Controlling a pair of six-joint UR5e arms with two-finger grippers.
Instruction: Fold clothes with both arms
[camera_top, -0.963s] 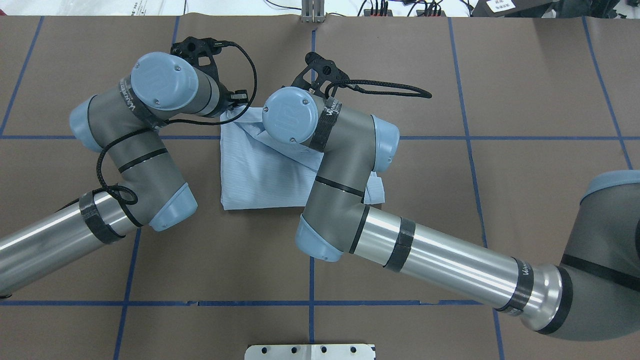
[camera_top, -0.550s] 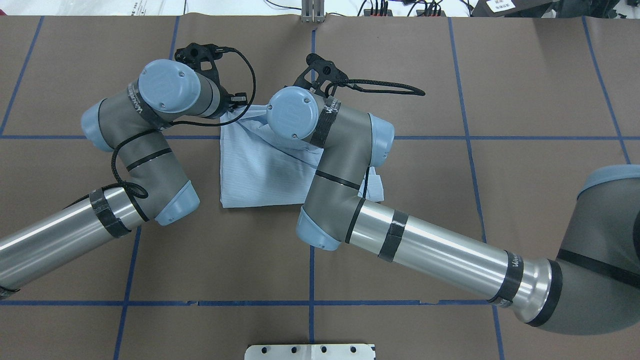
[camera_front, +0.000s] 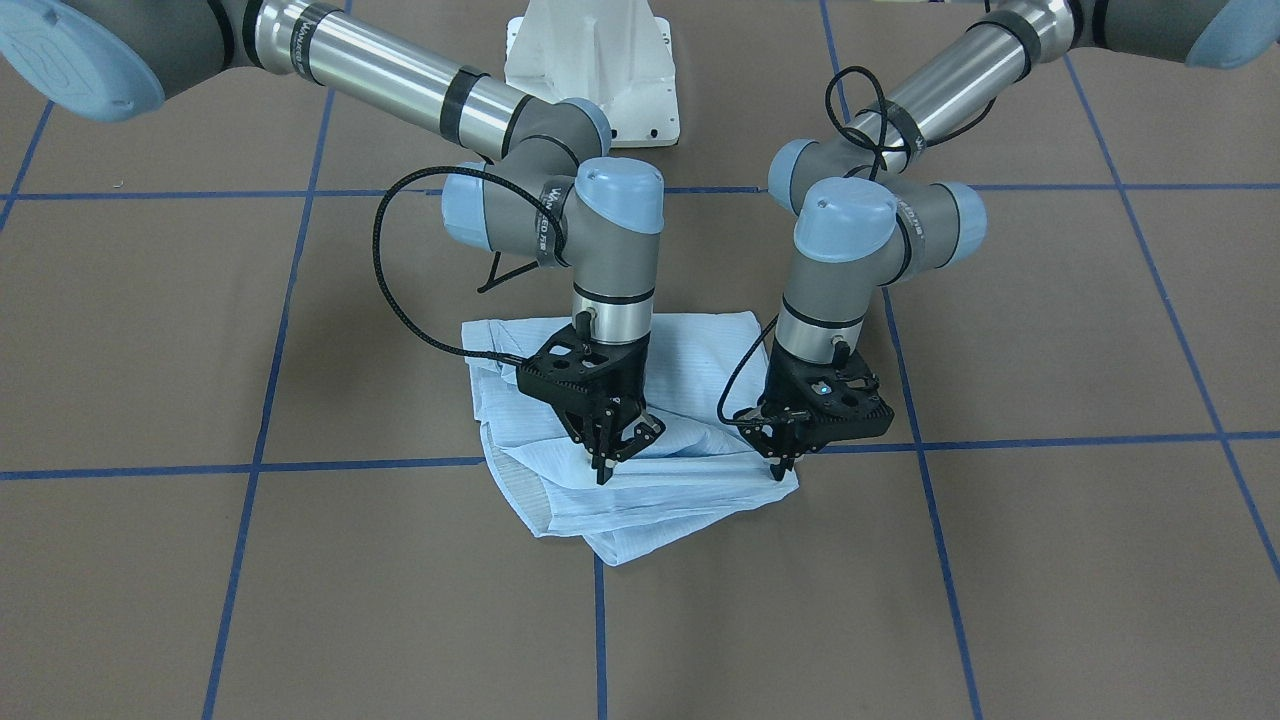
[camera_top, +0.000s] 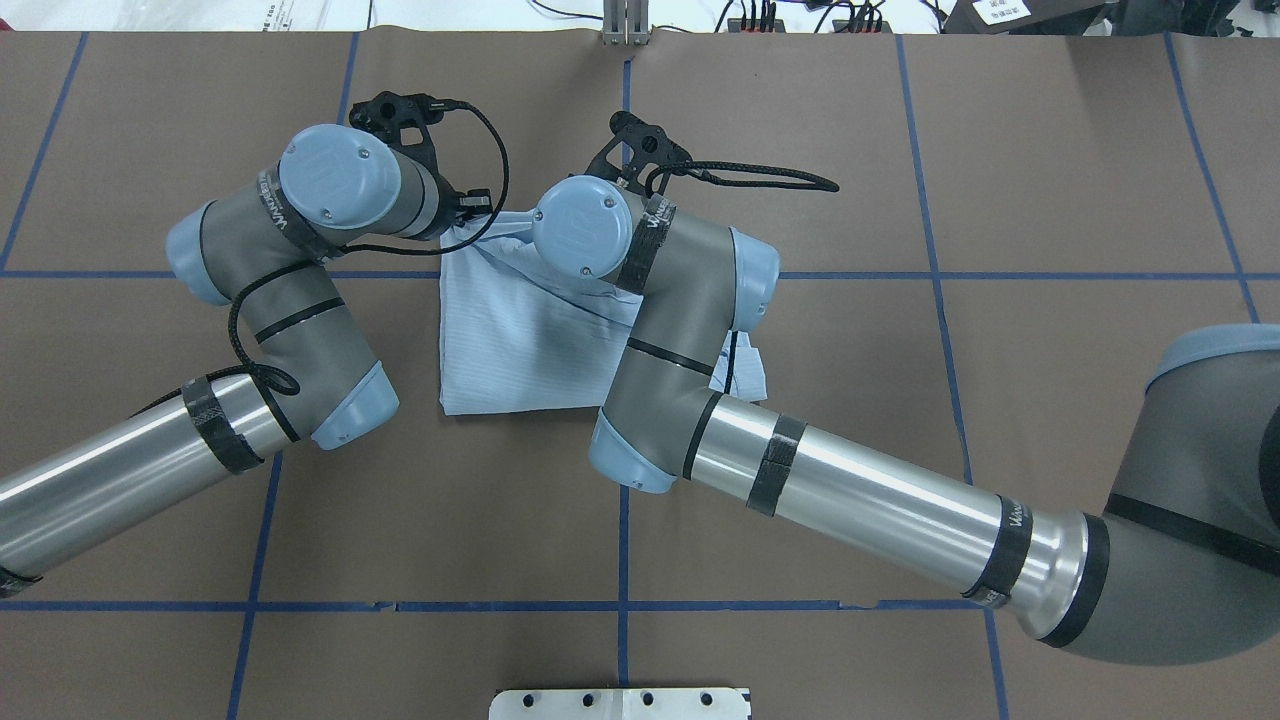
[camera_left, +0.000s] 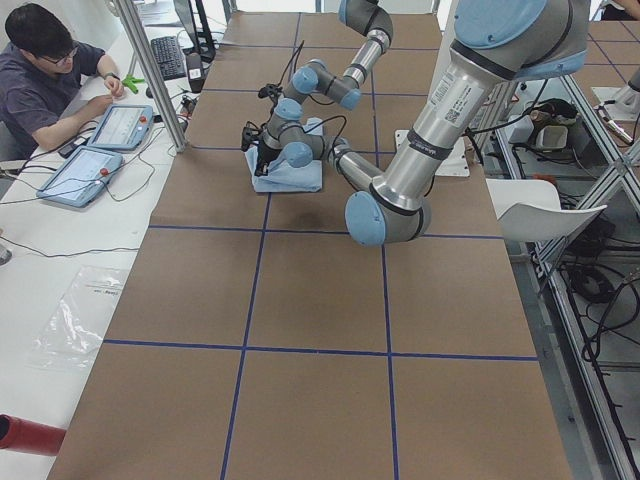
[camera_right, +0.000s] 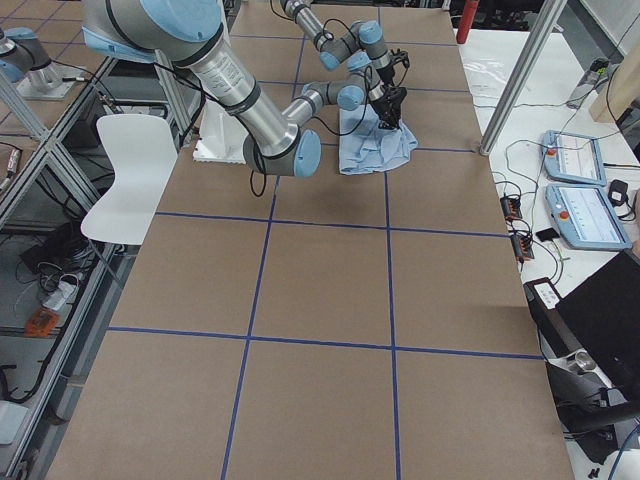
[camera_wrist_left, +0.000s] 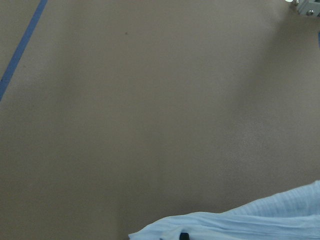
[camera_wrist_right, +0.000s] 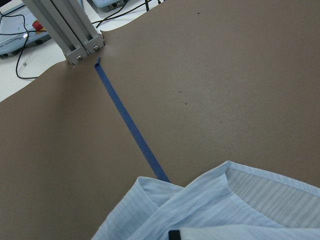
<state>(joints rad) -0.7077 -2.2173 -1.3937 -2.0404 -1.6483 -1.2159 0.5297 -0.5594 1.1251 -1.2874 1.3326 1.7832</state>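
Observation:
The light blue striped shirt (camera_front: 690, 480) lies folded into a rough square near the table's middle, also seen from above as the shirt (camera_top: 520, 340). Its edge farthest from the robot is bunched and raised a little. My left gripper (camera_front: 783, 466) points down, shut on that edge's corner at the right of the front-facing view. My right gripper (camera_front: 612, 462) points down over the same edge further left, and its jaws look shut on a fold. Each wrist view shows mostly brown table, with shirt cloth (camera_wrist_right: 215, 210) and one black fingertip (camera_wrist_left: 184, 236) at the bottom edge.
Brown table cover with blue tape lines (camera_top: 622, 560). White pedestal base (camera_front: 590, 60) behind the arms. An aluminium post (camera_wrist_right: 70, 35) stands at the far edge. A person (camera_left: 45, 80) sits by tablets beyond the far side. White chair (camera_right: 130, 170) beside the table.
Both grippers have moved down a little. The shirt's far edge has bunched slightly; both grippers stay on it.

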